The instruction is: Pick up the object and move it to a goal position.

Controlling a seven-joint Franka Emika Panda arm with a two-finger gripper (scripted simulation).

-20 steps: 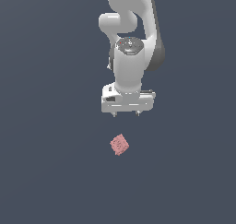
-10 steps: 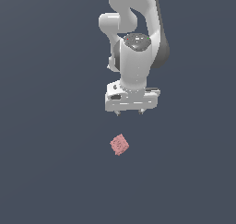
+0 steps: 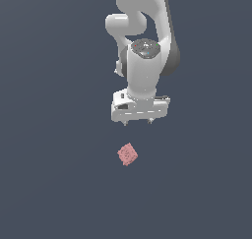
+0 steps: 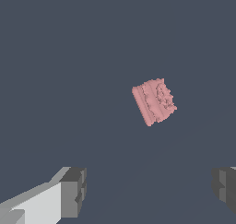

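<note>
The small pinkish-red cube [image 3: 127, 154] lies on the dark grey floor, turned at an angle. It also shows in the wrist view [image 4: 154, 101], ridged and uneven on top. My white gripper [image 3: 137, 123] hangs a short way behind and above the cube, slightly toward the exterior view's right of it. It is open and empty. In the wrist view the gripper [image 4: 150, 193] shows two grey fingertips [image 4: 73, 191] set far apart, with the cube ahead of the gap and apart from both.
The dark grey floor [image 3: 49, 184] spreads flat in all directions. The white arm [image 3: 145, 46] rises above the gripper.
The gripper has come down and nearer to the cube, with the wrist turning slightly. The cube has not moved.
</note>
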